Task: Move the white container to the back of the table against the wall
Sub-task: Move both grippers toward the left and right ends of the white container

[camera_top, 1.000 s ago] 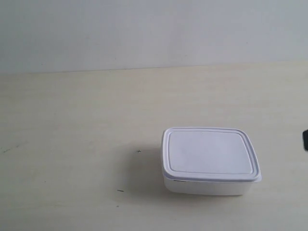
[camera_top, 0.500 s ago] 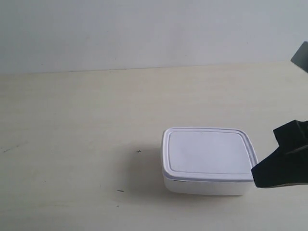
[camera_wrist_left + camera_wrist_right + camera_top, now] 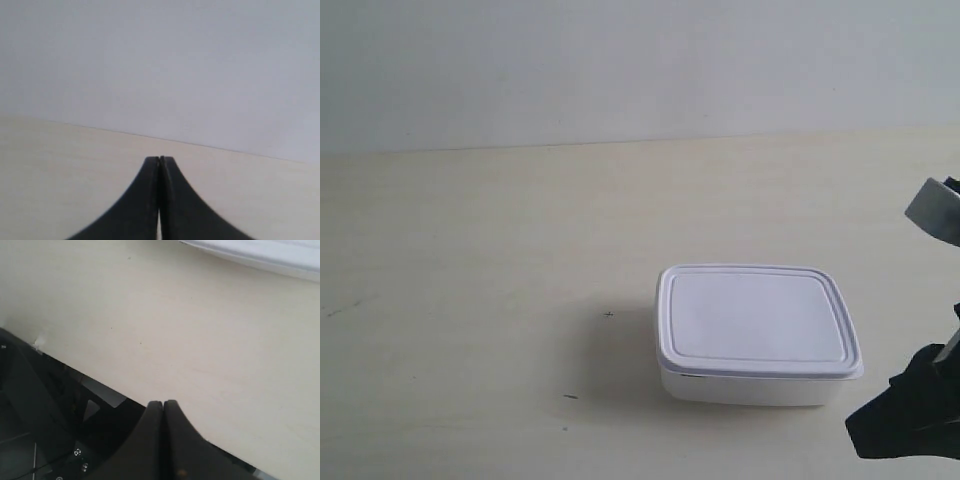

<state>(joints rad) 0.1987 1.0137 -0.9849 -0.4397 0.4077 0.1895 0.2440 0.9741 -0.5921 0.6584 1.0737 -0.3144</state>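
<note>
The white container sits lid-on on the cream table, right of centre and well in front of the wall. The arm at the exterior view's right shows a dark gripper just off the box's near right corner, apart from it. In the right wrist view my right gripper is shut on nothing, with the container's rim farther off. My left gripper is shut and empty, facing the wall over bare table; no container shows there.
The right wrist view shows the table's front edge close to the shut fingers, with a dark frame below it. A few small dark specks mark the tabletop left of the box.
The arm at the exterior view's right came in from the right edge, then dropped lower toward the near right corner. The container has not moved.
</note>
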